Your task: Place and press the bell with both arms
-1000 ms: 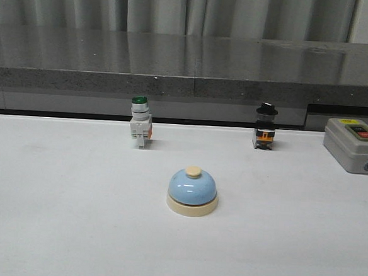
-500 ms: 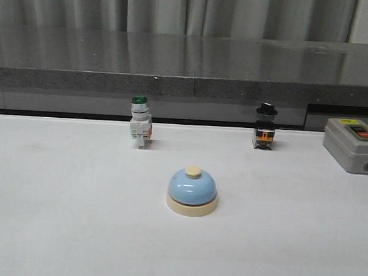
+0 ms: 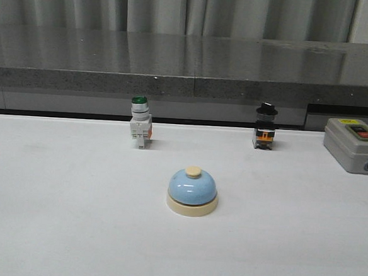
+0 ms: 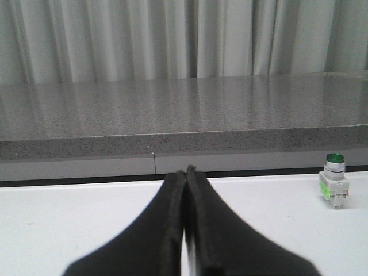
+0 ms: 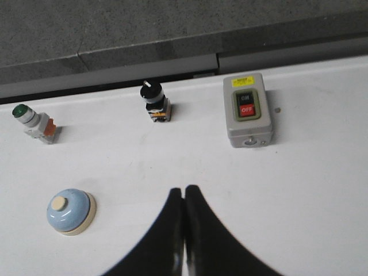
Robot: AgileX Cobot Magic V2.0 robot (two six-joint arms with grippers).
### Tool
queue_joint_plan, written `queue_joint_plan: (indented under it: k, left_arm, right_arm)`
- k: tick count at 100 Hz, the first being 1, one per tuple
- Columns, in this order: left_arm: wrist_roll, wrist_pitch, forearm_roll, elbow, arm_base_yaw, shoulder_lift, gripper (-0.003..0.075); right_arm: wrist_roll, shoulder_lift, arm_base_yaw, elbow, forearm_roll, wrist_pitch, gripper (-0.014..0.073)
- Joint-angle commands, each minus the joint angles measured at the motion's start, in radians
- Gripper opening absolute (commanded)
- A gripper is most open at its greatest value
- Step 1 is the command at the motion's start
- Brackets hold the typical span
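Note:
The light-blue dome bell with a cream base and cream top button stands upright on the white table, near its middle. It also shows in the right wrist view. Neither arm shows in the front view. My left gripper is shut and empty, well above the table; the bell is out of its view. My right gripper is shut and empty, above the table, well apart from the bell.
A green-capped white pushbutton switch and a black-capped switch stand behind the bell. A grey ON/OFF switch box lies at the right. A dark stone ledge runs along the table's far edge.

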Motion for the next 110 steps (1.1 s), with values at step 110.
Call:
queue_joint_plan:
  k: [110]
  left_arm:
    - [-0.008, -0.087, -0.007, 0.041, 0.003, -0.031, -0.002]
  right_arm:
    - [-0.051, 0.974, 0.506, -0.533, 0.032, -0.04, -0.006]
